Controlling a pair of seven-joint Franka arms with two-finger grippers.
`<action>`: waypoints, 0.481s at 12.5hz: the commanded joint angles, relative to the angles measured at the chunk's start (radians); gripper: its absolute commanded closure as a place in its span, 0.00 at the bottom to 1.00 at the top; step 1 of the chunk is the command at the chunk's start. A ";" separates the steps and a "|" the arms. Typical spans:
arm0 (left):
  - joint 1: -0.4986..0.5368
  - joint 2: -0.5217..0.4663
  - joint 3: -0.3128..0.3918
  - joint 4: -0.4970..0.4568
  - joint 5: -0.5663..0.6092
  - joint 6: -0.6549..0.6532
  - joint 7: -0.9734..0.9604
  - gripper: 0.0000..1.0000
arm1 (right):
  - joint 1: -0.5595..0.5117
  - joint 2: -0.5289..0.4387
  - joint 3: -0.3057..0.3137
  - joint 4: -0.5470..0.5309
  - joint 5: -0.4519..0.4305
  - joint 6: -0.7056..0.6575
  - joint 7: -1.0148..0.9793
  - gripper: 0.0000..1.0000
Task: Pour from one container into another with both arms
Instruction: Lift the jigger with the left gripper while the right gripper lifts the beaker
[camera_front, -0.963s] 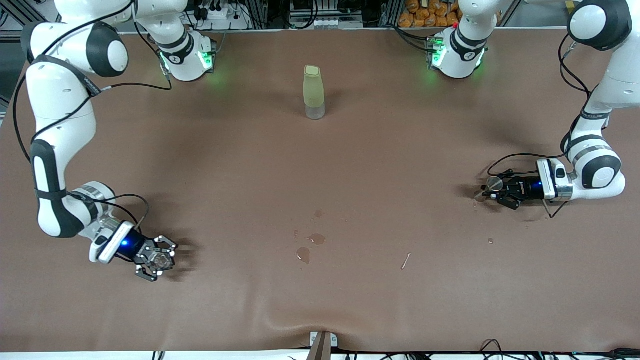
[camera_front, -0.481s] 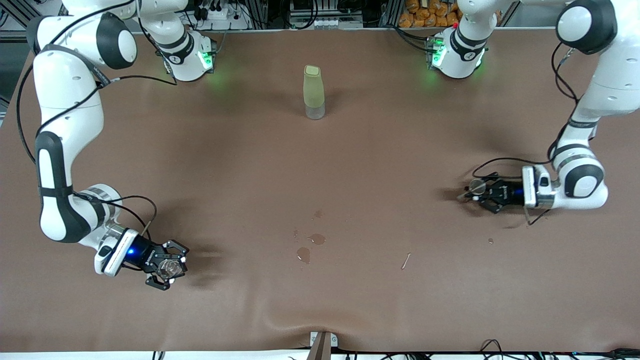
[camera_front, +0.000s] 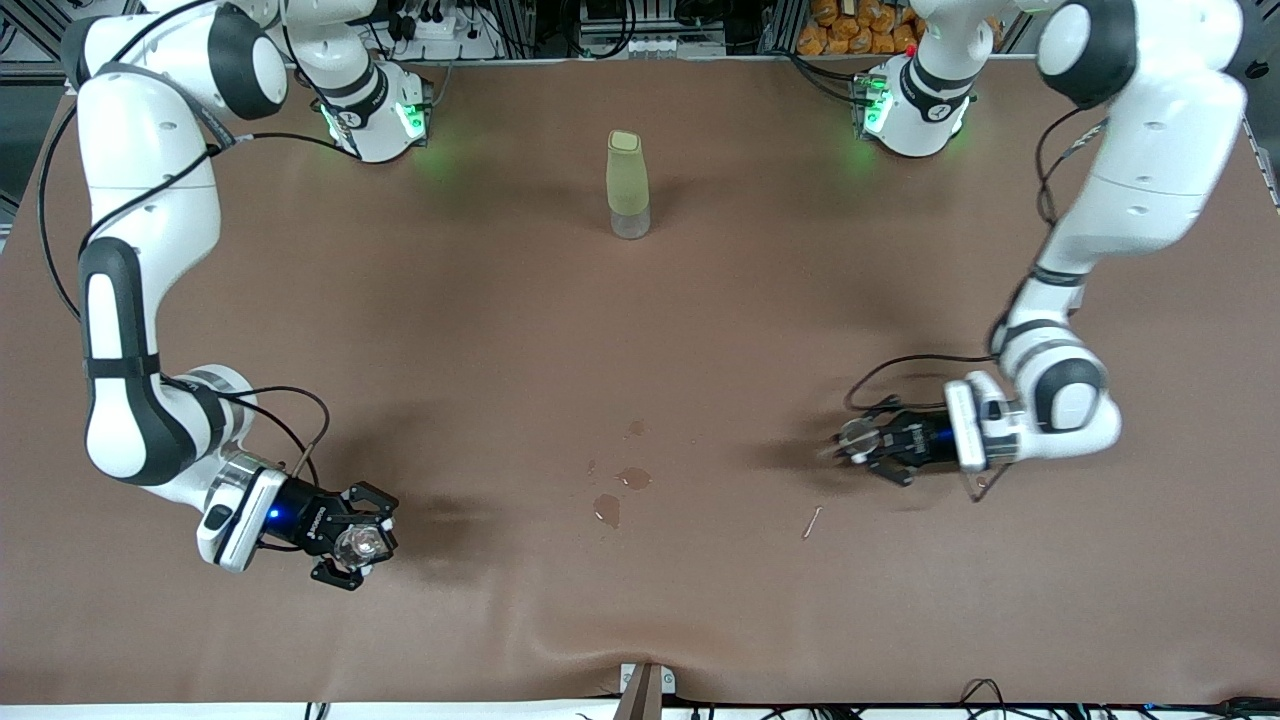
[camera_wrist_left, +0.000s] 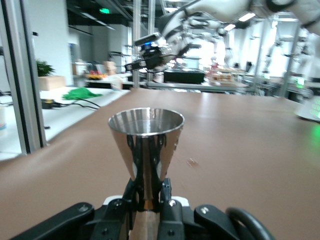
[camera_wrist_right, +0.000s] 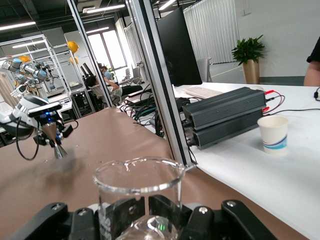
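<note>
The counter (camera_front: 640, 330) is covered with a brown sheet. Both arms are out over it, each holding a small vessel.

The left gripper (camera_front: 868, 443) is over the counter toward the left arm's end, low above the sheet. Its fingers (camera_wrist_left: 167, 197) are closed on the narrow stem of a shiny metal measuring cup (camera_wrist_left: 146, 150). The cup is upright with its wide mouth up in the left wrist view. In the front view the same cup (camera_front: 856, 436) shows as a small bright disc at the gripper's tip.

The right gripper (camera_front: 352, 541) is over the counter toward the right arm's end, well above the sheet. Its fingers are closed around a clear glass beaker (camera_wrist_right: 137, 197), which stands upright with its open rim up in the right wrist view. In the front view the beaker (camera_front: 362, 543) sits between the black finger links. I cannot tell whether the beaker holds any liquid.

The two grippers are well apart, with their vessels pointing toward each other across the middle of the counter.

A tall bottle (camera_front: 627, 185) with a pale yellow-green upper part and a clear base stands upright near the robots' bases, midway between them, untouched.

A few small wet spots (camera_front: 622, 490) lie on the sheet between the two grippers. A short thin stick (camera_front: 812, 521) lies just nearer to the front camera than the left gripper.
</note>
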 joint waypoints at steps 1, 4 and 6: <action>-0.140 0.011 0.014 0.058 -0.166 0.120 -0.015 1.00 | 0.052 -0.069 -0.014 -0.013 -0.036 0.027 0.130 1.00; -0.311 0.057 0.017 0.197 -0.404 0.327 -0.015 1.00 | 0.115 -0.143 -0.010 -0.014 -0.116 0.042 0.310 1.00; -0.403 0.105 0.025 0.315 -0.527 0.428 -0.015 1.00 | 0.154 -0.178 -0.010 -0.026 -0.121 0.062 0.359 1.00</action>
